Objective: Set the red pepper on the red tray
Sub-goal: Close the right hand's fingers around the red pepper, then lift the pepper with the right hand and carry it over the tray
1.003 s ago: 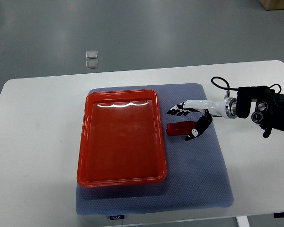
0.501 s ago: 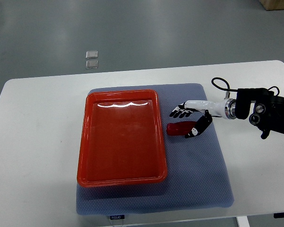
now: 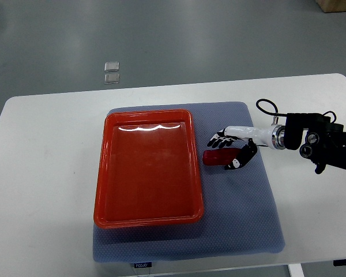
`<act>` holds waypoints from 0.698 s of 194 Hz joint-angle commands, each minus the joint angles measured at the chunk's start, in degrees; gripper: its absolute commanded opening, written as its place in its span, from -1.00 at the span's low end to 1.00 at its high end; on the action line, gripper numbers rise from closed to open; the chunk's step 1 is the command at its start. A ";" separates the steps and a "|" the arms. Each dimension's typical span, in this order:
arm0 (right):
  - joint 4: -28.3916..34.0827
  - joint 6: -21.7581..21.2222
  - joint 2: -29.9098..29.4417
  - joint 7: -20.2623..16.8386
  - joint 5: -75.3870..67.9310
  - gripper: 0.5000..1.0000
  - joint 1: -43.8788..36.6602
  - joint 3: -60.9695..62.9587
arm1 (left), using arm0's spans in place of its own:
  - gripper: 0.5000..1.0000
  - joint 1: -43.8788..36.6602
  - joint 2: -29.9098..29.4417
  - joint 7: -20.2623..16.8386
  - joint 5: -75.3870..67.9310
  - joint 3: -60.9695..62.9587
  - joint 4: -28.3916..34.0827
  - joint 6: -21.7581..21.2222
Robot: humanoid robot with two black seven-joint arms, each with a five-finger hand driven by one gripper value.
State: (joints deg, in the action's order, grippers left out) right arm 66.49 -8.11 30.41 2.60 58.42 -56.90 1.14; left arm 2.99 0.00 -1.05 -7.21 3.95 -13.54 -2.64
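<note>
The red pepper [image 3: 218,157] lies on its side on the blue mat [image 3: 242,213], just beside the red tray [image 3: 101,190] at the tray's three o'clock, not yet on it. The right hand [image 3: 230,149] straddles the pepper's three o'clock end, fingers [image 3: 219,139] spread at twelve o'clock of it and the thumb at five o'clock, apart rather than clamped; whether any fingertip touches the pepper I cannot tell. The likely failure is a poor grip: closing on only that end of a smooth, rounded pepper could squirt it toward nine o'clock or roll it across the mat. If lifted too low, it could catch the tray's raised rim. The left arm is not visible.
</note>
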 commanded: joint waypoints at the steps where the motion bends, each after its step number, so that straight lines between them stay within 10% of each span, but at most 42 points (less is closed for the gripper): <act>1: -0.13 0.02 -0.09 0.03 0.21 0.15 0.29 0.00 | 1.00 0.00 0.00 0.00 0.00 0.00 0.01 0.00; 51: -0.39 0.55 -0.44 0.21 0.21 0.00 0.65 -0.44 | 1.00 0.00 0.00 0.00 0.00 0.00 0.01 0.00; 90: -0.48 1.16 -0.44 0.47 2.31 -1.00 0.91 -0.88 | 1.00 0.00 0.00 0.00 0.00 -0.09 0.10 0.00; 135: 0.04 0.81 2.29 0.47 1.26 -1.00 -0.32 0.88 | 1.00 0.00 0.00 0.00 0.00 0.00 0.01 0.00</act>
State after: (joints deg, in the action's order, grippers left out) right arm 66.08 -7.03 31.03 3.08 60.16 -56.38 0.82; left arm 2.99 0.00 -1.05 -7.21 3.87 -13.45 -2.64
